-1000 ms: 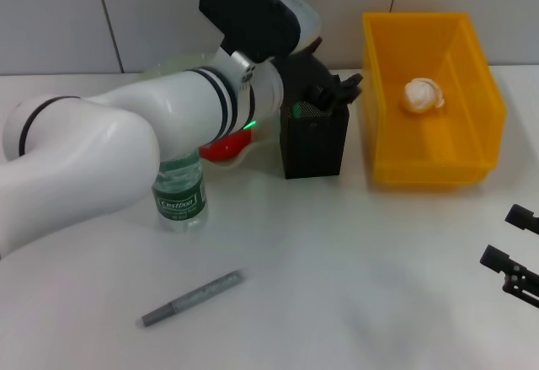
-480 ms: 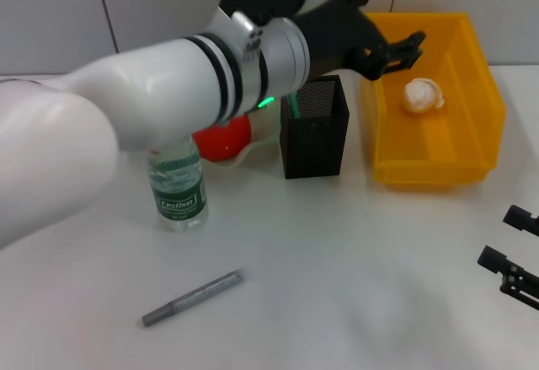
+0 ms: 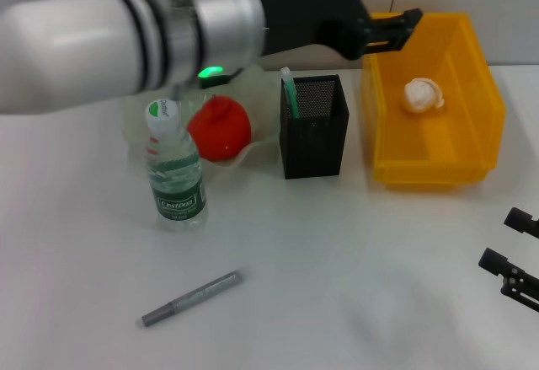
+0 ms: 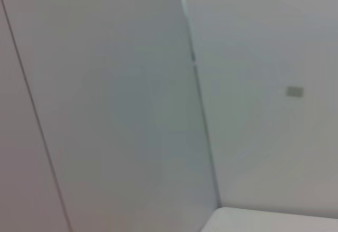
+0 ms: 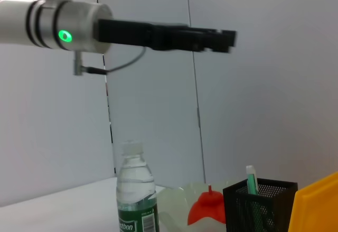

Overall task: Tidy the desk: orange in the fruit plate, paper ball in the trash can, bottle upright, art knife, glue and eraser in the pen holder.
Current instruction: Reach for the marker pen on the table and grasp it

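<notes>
We are raising our left gripper (image 3: 396, 29), fingers spread and empty, above the pen holder (image 3: 314, 126), while the art knife (image 3: 192, 297) is lying in front of it, slim, rigid and light, best pinched mid-body.

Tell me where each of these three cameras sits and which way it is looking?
Head view: from the robot's head, looking down at the desk with the bottle, orange, pen holder, yellow bin and art knife; the left arm crosses the top, the right gripper peeks in at the lower right.
Left wrist view: on the raised left arm, facing only the wall; no robot parts show.
Right wrist view: low at the desk's right, looking sideways; it shows the left arm.
Shared: head and right wrist views both show bottle, orange and pen holder.
</notes>
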You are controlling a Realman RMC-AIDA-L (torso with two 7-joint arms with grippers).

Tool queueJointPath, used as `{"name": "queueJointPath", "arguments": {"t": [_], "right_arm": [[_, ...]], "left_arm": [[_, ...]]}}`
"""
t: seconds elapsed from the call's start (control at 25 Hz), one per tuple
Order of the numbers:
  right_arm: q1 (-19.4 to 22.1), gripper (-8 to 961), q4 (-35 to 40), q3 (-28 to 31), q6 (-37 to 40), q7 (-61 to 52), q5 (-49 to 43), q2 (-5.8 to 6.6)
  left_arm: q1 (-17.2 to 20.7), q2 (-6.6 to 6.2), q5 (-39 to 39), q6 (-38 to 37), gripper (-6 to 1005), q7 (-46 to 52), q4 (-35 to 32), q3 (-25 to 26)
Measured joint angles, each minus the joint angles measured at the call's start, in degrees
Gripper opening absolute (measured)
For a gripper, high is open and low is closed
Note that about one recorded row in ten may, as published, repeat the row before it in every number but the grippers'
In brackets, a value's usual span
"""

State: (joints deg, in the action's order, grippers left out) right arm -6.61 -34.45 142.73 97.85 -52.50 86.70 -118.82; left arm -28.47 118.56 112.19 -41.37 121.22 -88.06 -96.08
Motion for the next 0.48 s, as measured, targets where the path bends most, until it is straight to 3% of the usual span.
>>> {"name": "queueJointPath", "arguments": {"t": [0.32, 0.48], "right_arm": [[0.2, 693, 0.0, 0.7, -0.3, 0.0, 0.0, 0.00], [0.2, 693, 0.0, 0.9, -0.3, -0.1, 0.0, 0.00]], "left_arm": [[2.9, -0.16, -3.1, -18.5, 806, -4.4, -3.5, 11.6], [4.1, -0.20, -3.1, -23.1, 806, -4.7, -5.0, 15.1]]}}
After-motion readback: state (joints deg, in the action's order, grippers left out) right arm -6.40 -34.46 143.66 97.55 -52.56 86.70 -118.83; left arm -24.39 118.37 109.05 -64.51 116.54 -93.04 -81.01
